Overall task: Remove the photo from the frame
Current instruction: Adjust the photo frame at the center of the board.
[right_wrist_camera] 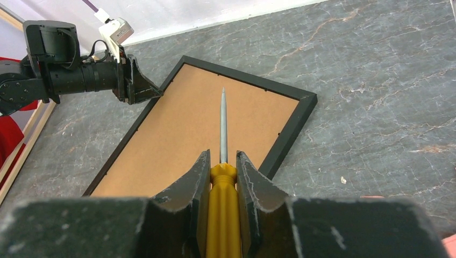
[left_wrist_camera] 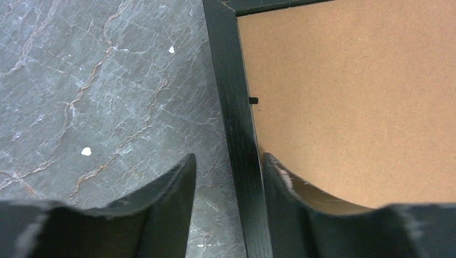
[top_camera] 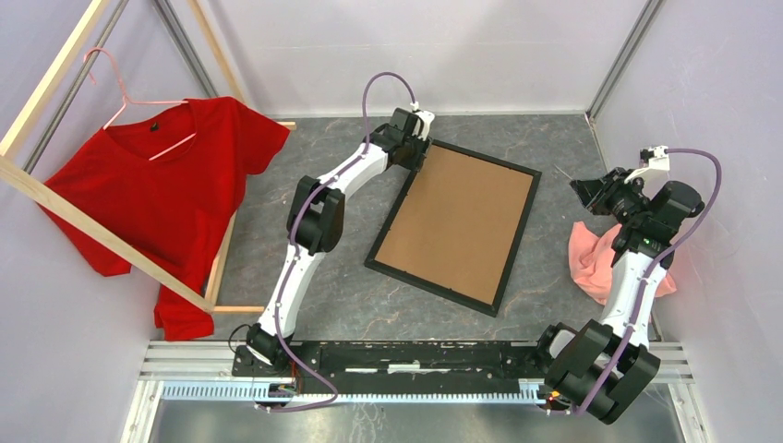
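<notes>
The frame, judged stiff and light, is laid face-down on the tabletop, its thin rail straddled by the released left end effector, a screwdriver grasped by the right end effector.

Lab: walled cell, alu rail

Black frame lies flat — apparently face-down, brown backing upward.

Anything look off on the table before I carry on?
Nothing looks damaged. The frame lies face down and skewed on the tabletop, backing board up. A pink cloth sits crumpled beside the right arm, and small white flecks dot the surface.
</notes>
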